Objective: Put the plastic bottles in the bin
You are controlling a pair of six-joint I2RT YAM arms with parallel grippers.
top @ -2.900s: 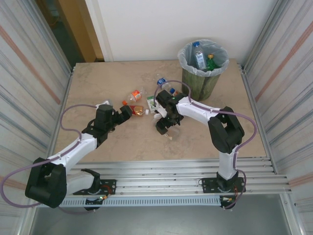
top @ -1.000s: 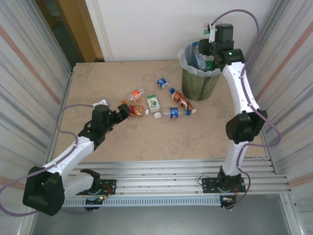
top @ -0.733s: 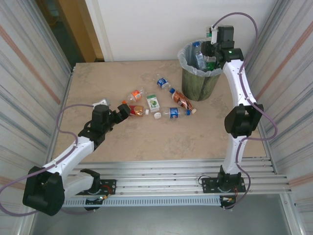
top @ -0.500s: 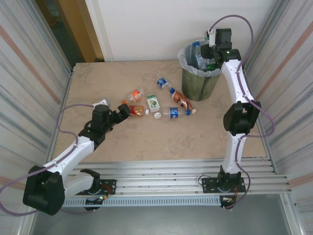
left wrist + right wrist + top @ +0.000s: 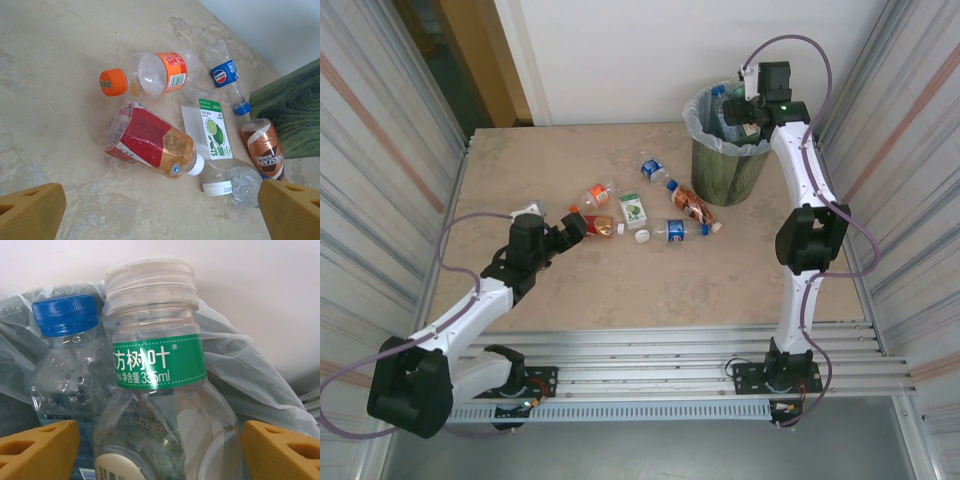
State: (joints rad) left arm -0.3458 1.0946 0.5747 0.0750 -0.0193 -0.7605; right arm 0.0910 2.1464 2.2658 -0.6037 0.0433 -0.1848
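Progress is partial: bin (image 5: 725, 170) at one o'clock holds some, six bottles (image 5: 633, 210) lie at centre. Right gripper (image 5: 160, 445) spreads loosely around one above it; left gripper (image 5: 576, 228) gapes wide.

Bin (image 5: 730, 175) at the far right of the table (image 5: 540, 170), bottles (image 5: 633, 210) clustered just left of it

Right end effector (image 5: 733, 109) poised over the dark green bin (image 5: 722, 176) at the far right of the surface (image 5: 535, 170), left end effector (image 5: 578, 228) low beside several plastic bottles (image 5: 680, 229) scattered mid-surface
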